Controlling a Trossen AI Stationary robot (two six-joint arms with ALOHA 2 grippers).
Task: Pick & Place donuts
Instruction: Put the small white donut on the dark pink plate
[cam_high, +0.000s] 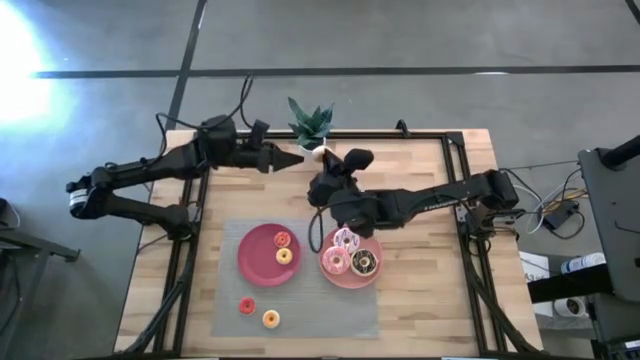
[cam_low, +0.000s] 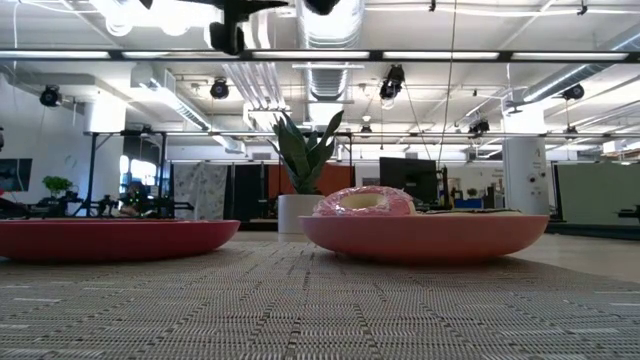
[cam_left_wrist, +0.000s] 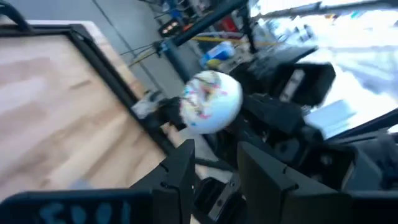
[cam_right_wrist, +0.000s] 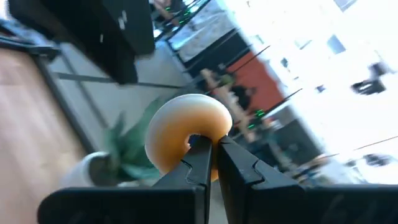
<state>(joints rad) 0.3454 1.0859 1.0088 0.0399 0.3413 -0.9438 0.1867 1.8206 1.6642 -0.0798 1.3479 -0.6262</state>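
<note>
Mid-air above the table's far edge: my right pincer (cam_right_wrist: 212, 142) is clamped on a donut (cam_right_wrist: 180, 124), one finger through the hole and the other outside, pinching one wall of the ring. Just in front of it, my left pincer (cam_left_wrist: 216, 149) hangs with its fingers apart, and the ring sits just beyond their tips, not yet between them.

The ring is round and plump. One face is glossy and pale with coloured sprinkles, the other a smooth tan. I judge it a light, hollow toy: stiff, not fragile, but slick on the icing and likely to swivel in a thin pinch. The safest hold looks to be across one wall through the hole, as it is now. A second hold should go on the free wall opposite.

Just behind both pincers stands a small spiky plant (cam_high: 310, 120) in a pale pot. Nearer the arms' side, under the right arm, lies a shallow pink plate (cam_high: 345, 282) with three larger donuts. Beside it is a red plate (cam_high: 255, 265) holding two tiny ones. Both rest on a woven grey mat (cam_high: 320, 310) over the pale wood table (cam_high: 420, 300). Farthest from the pincers, two more tiny rings lie loose on the mat.
</note>
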